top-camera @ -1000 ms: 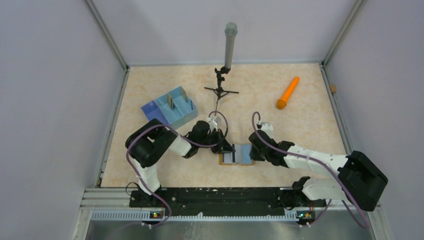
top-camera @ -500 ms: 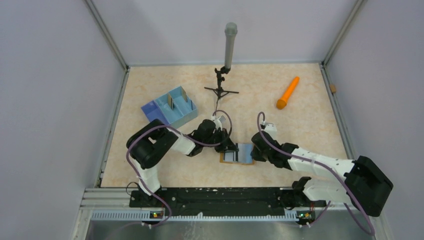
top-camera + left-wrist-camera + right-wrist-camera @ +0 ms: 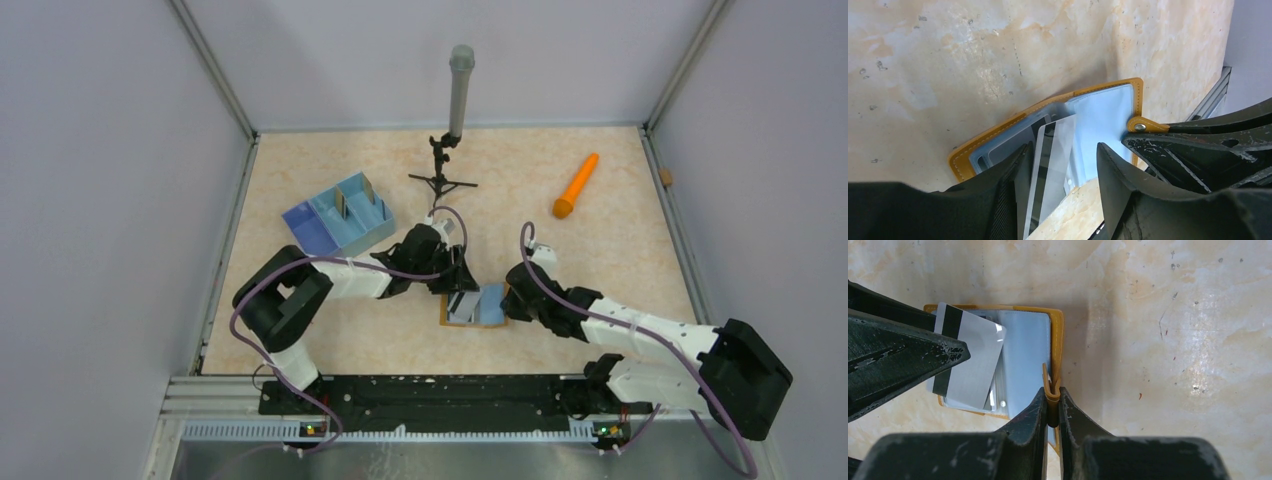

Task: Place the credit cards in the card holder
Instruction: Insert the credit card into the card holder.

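Grey striped card (image 3: 970, 357) leans against one finger of left gripper (image 3: 1060, 167), fingers apart, over open mustard wallet (image 3: 480, 308) on table (image 3: 580, 250) between arms; right gripper (image 3: 1051, 397) clenched on wallet's snap tab (image 3: 1048, 382).

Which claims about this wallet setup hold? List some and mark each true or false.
1. The card holder lies open on the table. True.
2. The right gripper is open. False: it is shut on the holder's snap tab.
3. The card by the left gripper has a dark stripe. True.
4. The orange stick lies in the blue tray. False: it lies on the table, apart from the tray.
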`<state>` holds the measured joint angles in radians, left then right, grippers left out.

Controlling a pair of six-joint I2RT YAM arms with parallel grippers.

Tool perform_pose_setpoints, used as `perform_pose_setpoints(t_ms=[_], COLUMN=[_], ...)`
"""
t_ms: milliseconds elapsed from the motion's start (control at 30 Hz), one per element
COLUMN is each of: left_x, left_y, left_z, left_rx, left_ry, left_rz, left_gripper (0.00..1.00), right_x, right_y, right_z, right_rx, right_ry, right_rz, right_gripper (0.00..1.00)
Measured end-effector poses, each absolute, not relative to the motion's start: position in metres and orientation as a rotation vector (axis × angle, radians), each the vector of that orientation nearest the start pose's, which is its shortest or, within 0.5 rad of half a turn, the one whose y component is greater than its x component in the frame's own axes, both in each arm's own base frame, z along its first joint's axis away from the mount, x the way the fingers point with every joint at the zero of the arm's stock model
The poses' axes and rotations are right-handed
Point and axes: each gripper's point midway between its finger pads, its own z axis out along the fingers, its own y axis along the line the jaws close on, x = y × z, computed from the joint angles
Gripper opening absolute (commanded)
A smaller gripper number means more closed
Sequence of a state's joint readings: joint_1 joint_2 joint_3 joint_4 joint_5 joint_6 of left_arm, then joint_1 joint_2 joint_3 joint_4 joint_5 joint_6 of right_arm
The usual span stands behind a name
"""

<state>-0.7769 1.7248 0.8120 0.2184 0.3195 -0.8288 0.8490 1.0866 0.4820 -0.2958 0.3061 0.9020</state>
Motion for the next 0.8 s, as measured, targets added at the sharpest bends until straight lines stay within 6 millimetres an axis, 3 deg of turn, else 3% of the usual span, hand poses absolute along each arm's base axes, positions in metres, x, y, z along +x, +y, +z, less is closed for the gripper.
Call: perform_pose_setpoints(t_ms=[133,267,567,800], left_x=[0.235,0.234,0.23,0.227], left_y=[-0.352,-0.353,-0.349,-0.35], left_z=[0.047,0.046,0.041,0.037], left_rx=[0.141,0.143,0.119,0.102], left_ry=[2.53,2.535,2.569,2.59], left_rz=[-1.121,-1.115,-1.085,-1.085], left_gripper=[0.53,0.42,0.31,0.16], right_x=[0.193,0.194,0.194,0.194], right_y=[0.186,0.186,0.186,0.186], right_z=[0.043,0.042,0.042,0.042], right_rx=[0.197,0.199,0.199,0.199], right_ry=[2.451,2.448,2.446,2.446], right_rz=[0.411,0.41,0.41,0.409], right_gripper=[0.0,0.0,0.0,0.0])
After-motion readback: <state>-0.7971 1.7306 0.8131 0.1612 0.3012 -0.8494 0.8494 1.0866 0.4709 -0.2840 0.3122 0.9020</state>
